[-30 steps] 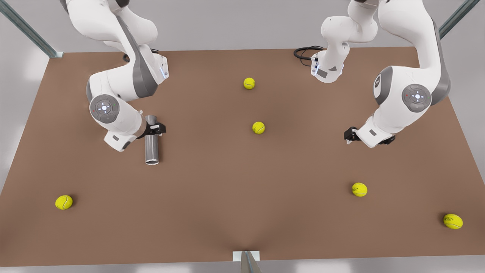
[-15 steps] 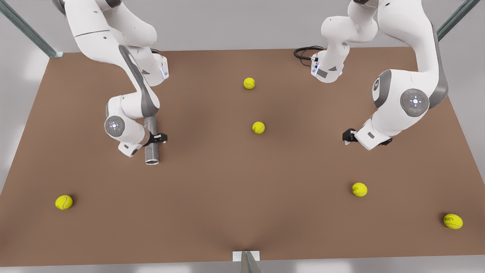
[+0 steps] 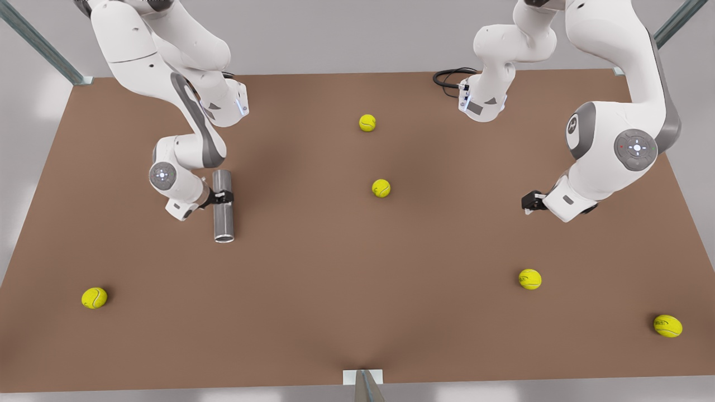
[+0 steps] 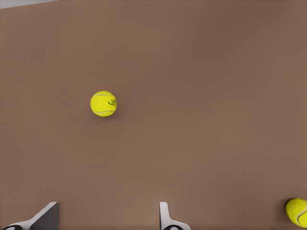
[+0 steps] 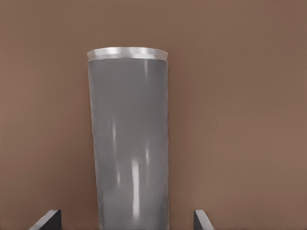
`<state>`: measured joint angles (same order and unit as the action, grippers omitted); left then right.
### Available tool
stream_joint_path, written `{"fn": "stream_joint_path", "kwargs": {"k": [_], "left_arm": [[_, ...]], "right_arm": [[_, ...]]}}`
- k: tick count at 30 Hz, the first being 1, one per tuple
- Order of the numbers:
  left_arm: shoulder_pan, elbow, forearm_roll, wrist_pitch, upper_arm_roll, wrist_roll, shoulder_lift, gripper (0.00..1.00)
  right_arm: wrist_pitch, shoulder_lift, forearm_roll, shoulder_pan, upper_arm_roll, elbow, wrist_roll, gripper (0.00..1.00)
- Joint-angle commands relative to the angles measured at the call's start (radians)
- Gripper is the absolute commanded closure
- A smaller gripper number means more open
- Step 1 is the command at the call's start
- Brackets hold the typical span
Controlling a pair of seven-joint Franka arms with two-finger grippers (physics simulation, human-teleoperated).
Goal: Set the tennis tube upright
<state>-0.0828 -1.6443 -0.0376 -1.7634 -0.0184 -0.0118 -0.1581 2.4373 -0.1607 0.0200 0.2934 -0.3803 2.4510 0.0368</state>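
Right wrist view: slim grey metallic tennis tube [image 5: 129, 143] lies flat between my right gripper [image 5: 125, 220] fingers, which are spread wide and not yet touching it.
Tube position: on brown table [image 3: 357, 312], lighter rim farthest from the camera.
Left gripper [image 4: 105, 218]: parted, holding nothing, waiting above yellow tennis ball [image 4: 103, 103].

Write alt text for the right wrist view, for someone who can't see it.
A grey metallic tennis tube lies on its side on the brown table, running away from the camera and ending in a lighter rim. The right gripper is open, its two fingertips standing on either side of the tube with a gap on each side.
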Motion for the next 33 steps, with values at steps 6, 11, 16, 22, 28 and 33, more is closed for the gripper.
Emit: {"fn": "stream_joint_path", "kwargs": {"k": [6,11,16,22,28,33], "left_arm": [[0.0,0.001,-0.001,0.001,0.0,0.001,0.0,0.01],[0.0,0.001,-0.001,0.001,0.0,0.001,0.002,0.01],[-0.009,0.0,-0.001,-0.001,-0.002,0.006,0.0,0.01],[-0.006,0.003,-0.001,-0.002,-0.002,0.003,0.003,0.01],[-0.009,0.001,0.001,-0.001,-0.003,0.007,0.002,0.01],[-0.012,0.001,-0.001,0.001,-0.005,0.007,0.005,0.01]], "right_arm": [[0.052,-0.026,0.0,0.012,0.0,0.037,0.0,0.0],[0.088,-0.049,0.0,0.015,0.0,0.048,0.0,0.0],[0.114,-0.078,0.0,0.013,0.0,0.052,-0.002,0.0],[0.15,-0.115,0.002,0.015,0.0,0.052,-0.002,0.0],[0.166,-0.125,0.018,0.015,0.003,0.054,0.002,0.0],[0.178,-0.137,0.025,0.013,0.003,0.055,0.006,0.09]]}}
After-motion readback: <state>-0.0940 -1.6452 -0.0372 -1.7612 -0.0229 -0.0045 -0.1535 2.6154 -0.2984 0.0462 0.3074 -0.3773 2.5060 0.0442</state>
